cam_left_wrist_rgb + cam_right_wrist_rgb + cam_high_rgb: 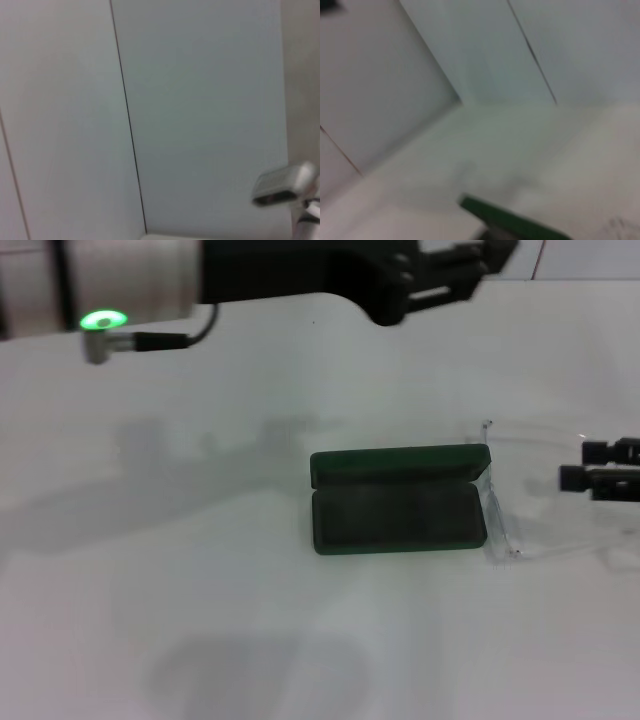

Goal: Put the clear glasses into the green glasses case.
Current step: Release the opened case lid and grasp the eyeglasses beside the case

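The green glasses case (398, 512) lies open in the middle of the white table, its lid standing up along the far side and its dark lining bare. The case's edge (510, 222) also shows in the right wrist view. The clear glasses (500, 502) rest on the table against the case's right end, their arms reaching right. My right gripper (574, 464) hovers at the right edge, just right of the glasses, its two black fingers apart and pointing at them. My left gripper (470, 262) hangs raised at the top, far above the case.
The white table (200, 570) carries only soft shadows to the left of and in front of the case. White wall panels (200, 100) stand behind it. A green light (103, 319) glows on the left arm.
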